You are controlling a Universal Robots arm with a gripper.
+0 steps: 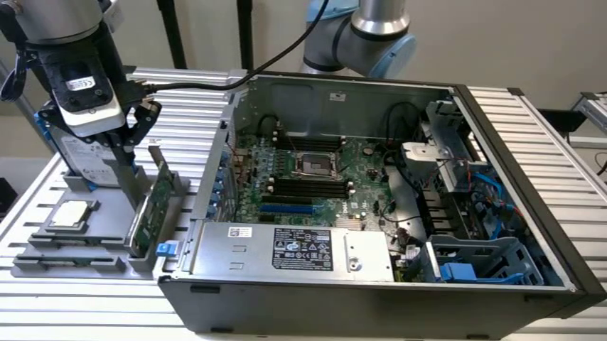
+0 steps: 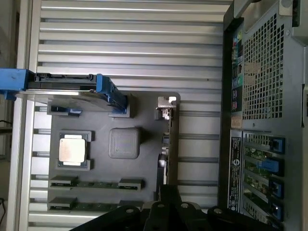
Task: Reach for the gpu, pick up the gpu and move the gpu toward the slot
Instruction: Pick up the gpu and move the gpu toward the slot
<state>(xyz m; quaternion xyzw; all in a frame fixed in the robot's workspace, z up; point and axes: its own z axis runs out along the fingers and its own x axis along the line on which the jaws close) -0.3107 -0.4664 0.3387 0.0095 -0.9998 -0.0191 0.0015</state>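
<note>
In the grey holder (image 1: 38, 264), gpu (image 1: 150, 209) upright — gripper (image 2: 169, 192) at its top edge, closure unclear.

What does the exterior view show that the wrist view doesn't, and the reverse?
Exterior view: the case's open inside, with motherboard, power supply and blue drive cage, plus the arm behind the case. Wrist view: the case's perforated rear panel and its blue-latched slot covers. Both: the gpu standing on edge in the grey holder, the chip and hard drive beside it, and the gripper near the gpu.
</note>
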